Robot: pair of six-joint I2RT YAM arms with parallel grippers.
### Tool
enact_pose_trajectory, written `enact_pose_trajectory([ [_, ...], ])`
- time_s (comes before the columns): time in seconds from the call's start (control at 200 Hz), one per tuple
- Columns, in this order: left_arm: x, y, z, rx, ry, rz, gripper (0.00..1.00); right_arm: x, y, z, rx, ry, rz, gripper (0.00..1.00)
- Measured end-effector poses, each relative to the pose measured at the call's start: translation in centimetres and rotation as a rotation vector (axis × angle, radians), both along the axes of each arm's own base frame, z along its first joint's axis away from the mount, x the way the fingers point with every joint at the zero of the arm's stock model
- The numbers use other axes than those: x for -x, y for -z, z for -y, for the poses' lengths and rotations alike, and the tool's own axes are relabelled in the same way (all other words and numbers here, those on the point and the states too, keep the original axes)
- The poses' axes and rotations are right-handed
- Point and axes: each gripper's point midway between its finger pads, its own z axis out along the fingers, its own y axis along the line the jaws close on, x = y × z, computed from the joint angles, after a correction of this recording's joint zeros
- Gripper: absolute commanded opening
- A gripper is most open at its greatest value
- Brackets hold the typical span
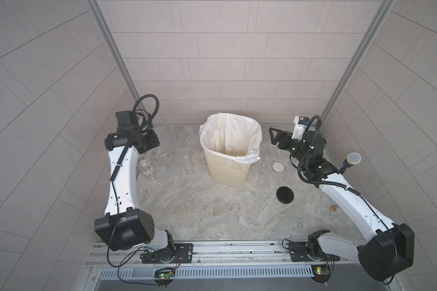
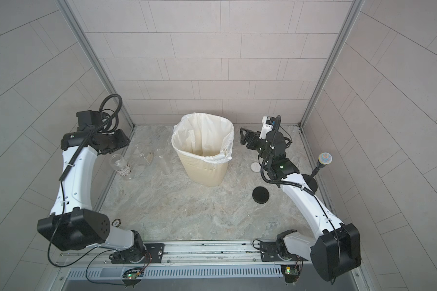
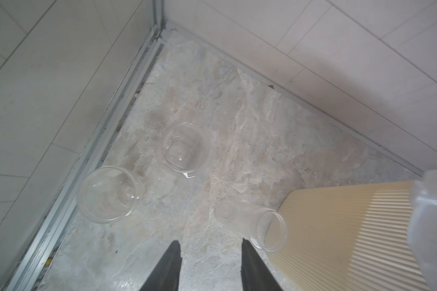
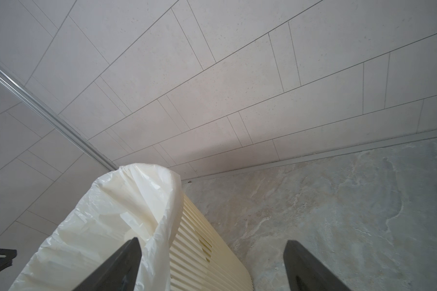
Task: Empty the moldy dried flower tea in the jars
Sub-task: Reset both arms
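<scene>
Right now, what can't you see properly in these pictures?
- Bin bottom: both top views, liner folds and shadow hide any tea.
- Labelled jar: print too small, both top views.
- Small golden thing: too tiny to name, a top view.
- Clear disc: see-through, barely shows, a top view.

Clear jars (image 1: pixel 187 161), cream ribbed bin (image 1: pixel 227 173)
</scene>
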Motion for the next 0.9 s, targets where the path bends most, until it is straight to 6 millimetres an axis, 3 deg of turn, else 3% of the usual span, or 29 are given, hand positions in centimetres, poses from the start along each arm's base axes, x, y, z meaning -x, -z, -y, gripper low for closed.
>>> enact_pose_trajectory([
  [0.145, 2.0, 2.3, 3.8, 0.037, 0.063, 0.068, 0.46, 0.5, 0.2, 1.7, 0.106, 0.069, -0.003, 0.95],
  [0.315, 4.3, 5.4, 4.4, 0.009, 0.05, 0.133, 0.51, 2.2, 1.3, 4.8, 0.228, 0.173, -0.013, 0.96],
  [0.49, 5.2, 7.7, 4.2, -0.04, 0.034, 0.225, 0.61, 3.9, 5.8, 8.0, 0.374, 0.284, -0.109, 1.0],
  [0.635, 5.5, 12.2, 4.9, -0.136, 0.056, 0.25, 0.75, 5.0, 9.1, 11.0, 0.501, 0.391, -0.191, 1.0],
  [0.75, 5.7, 15.7, 5.7, -0.231, 0.089, 0.261, 0.78, 5.9, 11.5, 13.4, 0.578, 0.486, -0.221, 1.0],
  [0.901, 5.1, 18.0, 5.4, -0.368, 0.109, 0.307, 0.91, 7.5, 15.5, 15.6, 0.668, 0.581, -0.234, 1.0],
])
